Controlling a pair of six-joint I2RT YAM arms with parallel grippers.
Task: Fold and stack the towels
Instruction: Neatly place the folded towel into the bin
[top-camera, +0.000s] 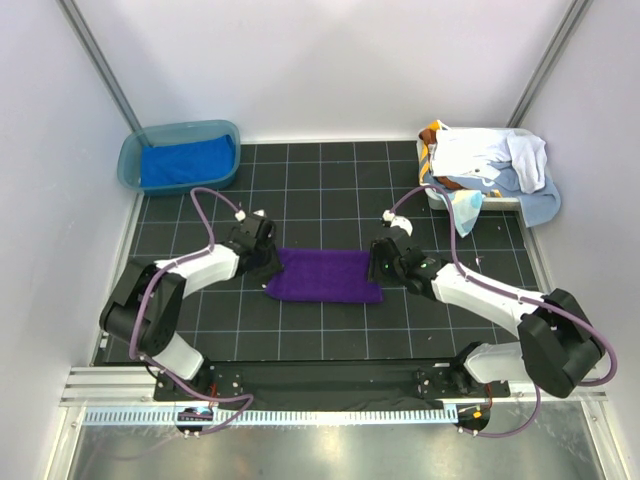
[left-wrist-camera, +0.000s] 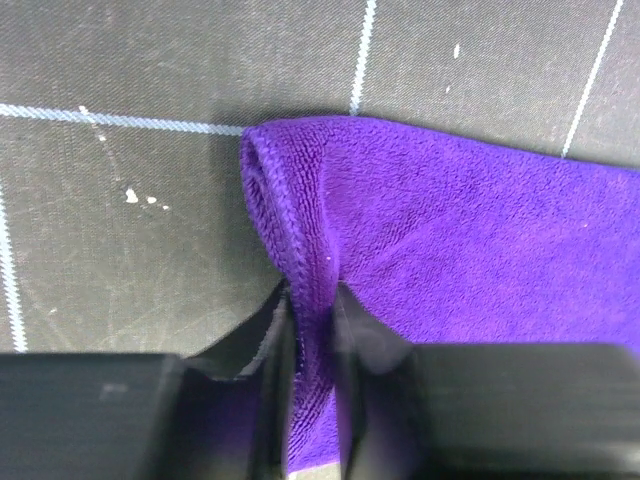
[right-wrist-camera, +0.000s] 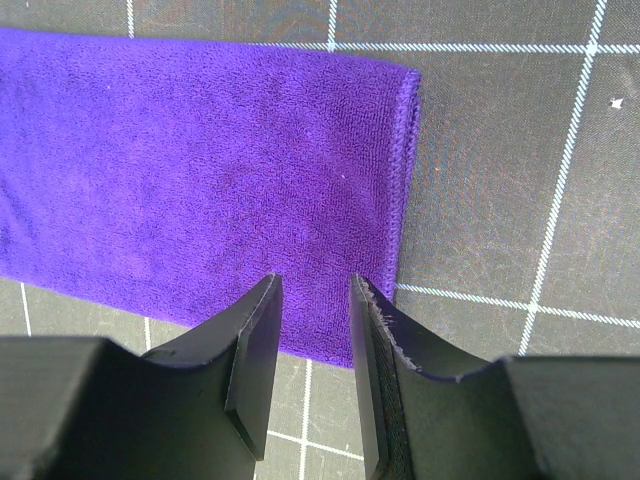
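- Centrally, a purple towel (top-camera: 323, 275) lies flat on the black gridded mat (top-camera: 330, 190). It is a wide rectangle between the 2 arms, with its long sides running left to right.
- Left gripper (left-wrist-camera: 312, 300): the jaws are closed tight on the towel's left short edge, with a pinch of purple cloth squeezed between the 2 fingers. That edge looks rounded and doubled, like a fold.
- Right gripper (right-wrist-camera: 312, 290): the jaws are parted by a narrow gap and hold nothing. It sits just over the towel's near right corner; whether the tips touch the cloth I cannot tell.
- Handling, as a judgement: the towel is soft plush cloth, light and limp. It will likely sag from any grip, is unlikely to slip, and is not fragile.
- The best hold is probably a corner or short edge, 1 per gripper, so all layers lift together.
- Edges: the right hem is straight and stitched and lies flat on the mat, so a finger would need to press down and scoop under it.
- Room: bare mat shows beyond the towel and in front of it.
- A teal tub (top-camera: 130, 165) holding a blue towel (top-camera: 188, 163) sits at the far left.
- A white basket (top-camera: 500, 203) heaped with a pile of towels (top-camera: 480, 155) sits at the far right. Both are well apart from the purple towel.
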